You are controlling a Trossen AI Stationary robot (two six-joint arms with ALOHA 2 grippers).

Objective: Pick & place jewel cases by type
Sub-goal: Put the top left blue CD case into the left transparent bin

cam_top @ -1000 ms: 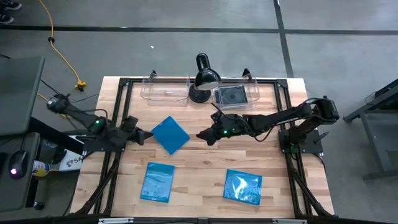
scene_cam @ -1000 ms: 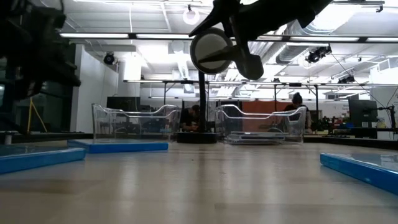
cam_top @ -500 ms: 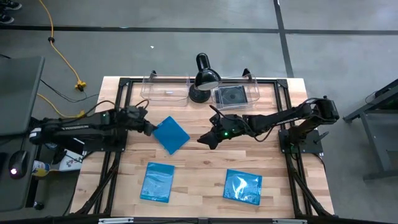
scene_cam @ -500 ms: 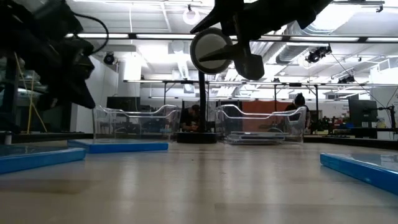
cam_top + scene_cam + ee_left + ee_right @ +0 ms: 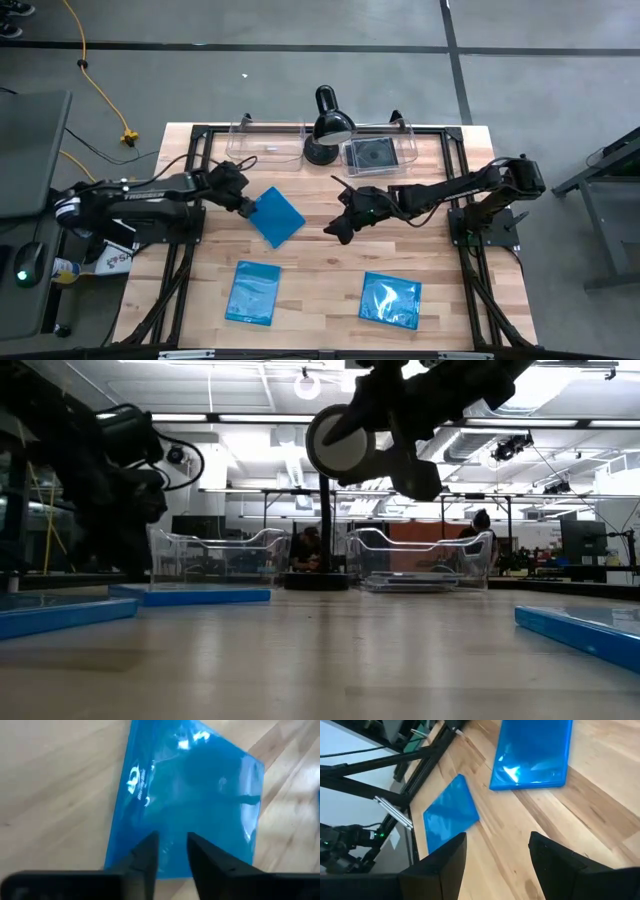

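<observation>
Three blue jewel cases lie flat on the wooden table: one turned cornerwise at centre left (image 5: 276, 217), two near the front edge (image 5: 252, 292) (image 5: 390, 299). A dark jewel case (image 5: 372, 154) lies in the far right clear bin. My left gripper (image 5: 247, 205) (image 5: 172, 851) sits at the cornerwise case's left corner, slanting down, its fingers a narrow gap apart over the blue surface. My right gripper (image 5: 340, 228) (image 5: 497, 847) hangs open above the table's middle, holding nothing. My left gripper has its fingertips (image 5: 149, 851) over the cornerwise blue case, just inside its left edge (image 5: 117, 845), coming slanting down from the table's left. I cannot tell whether they touch the case, which lies flat on the table.
Two clear bins stand at the far edge, the left one (image 5: 265, 148) with no case in it. A black desk lamp (image 5: 326, 126) stands between them. Bare wood lies between the two front cases and around the right gripper.
My left arm has swung round from the table's left side, and its gripper has gone toward the right edge and down, onto the cornerwise case's left corner. My right gripper has tipped a little where it hangs. No case has moved.
</observation>
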